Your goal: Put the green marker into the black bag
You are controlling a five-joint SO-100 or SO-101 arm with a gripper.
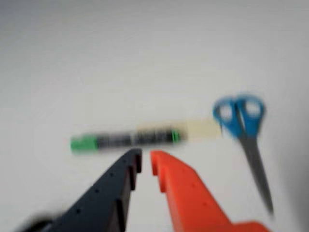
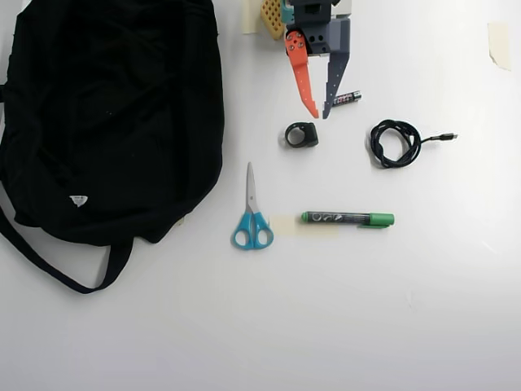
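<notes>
The green marker (image 2: 348,218) lies flat on the white table, right of centre in the overhead view, its green cap pointing right. In the blurred wrist view the green marker (image 1: 128,139) lies crosswise just beyond my fingertips, cap to the left. My gripper (image 2: 319,114) is at the top of the overhead view, well above the marker and pointing down the picture. The wrist view shows the gripper (image 1: 146,154) with its black and orange jaws almost together, a thin slit between the tips and nothing in it. The black bag (image 2: 114,114) fills the upper left.
Blue-handled scissors (image 2: 251,195) (image 1: 253,159) lie left of the marker, with a beige tape patch (image 2: 285,224) between them. A small battery (image 2: 346,98) lies beside my fingertips, with a black ring-shaped piece (image 2: 312,134) just below them. A coiled black cable (image 2: 374,145) lies to the right.
</notes>
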